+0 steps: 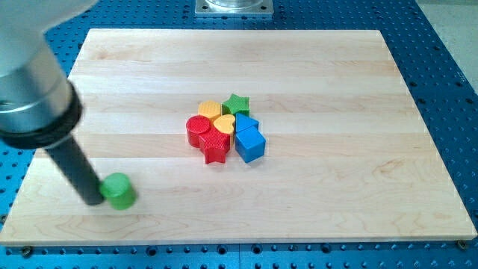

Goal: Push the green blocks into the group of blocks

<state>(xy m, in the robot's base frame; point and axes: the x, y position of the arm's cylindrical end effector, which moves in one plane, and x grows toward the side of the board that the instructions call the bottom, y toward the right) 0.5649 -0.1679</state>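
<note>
Rod has no jaws, so nothing opens and nothing is held; the tip sits at lower left of the frame, touching or just beside the left side of the green cylinder. That cylinder is well apart from the group, which sits near the board's centre: green star at the top, already touching the yellow blocks, with the red cylinder on the left, red star at the bottom, and blue blocks on the right. So, judging by layout, the star looks done and the cylinder is the remaining job. Step in hand: push the cylinder up and to the right toward the cluster. The tip looks roughly behind it for that line, maybe a bit too level; shifting slightly lower on the cylinder before driving would probably aim it better. Round block against round rod will tend to slip off sideways, so keep the push line through its centre and correct early. Ease off near the red pieces to avoid scattering the group. No containers in view, only the wooden board on a blue perforated base; nothing is held in anything.
</note>
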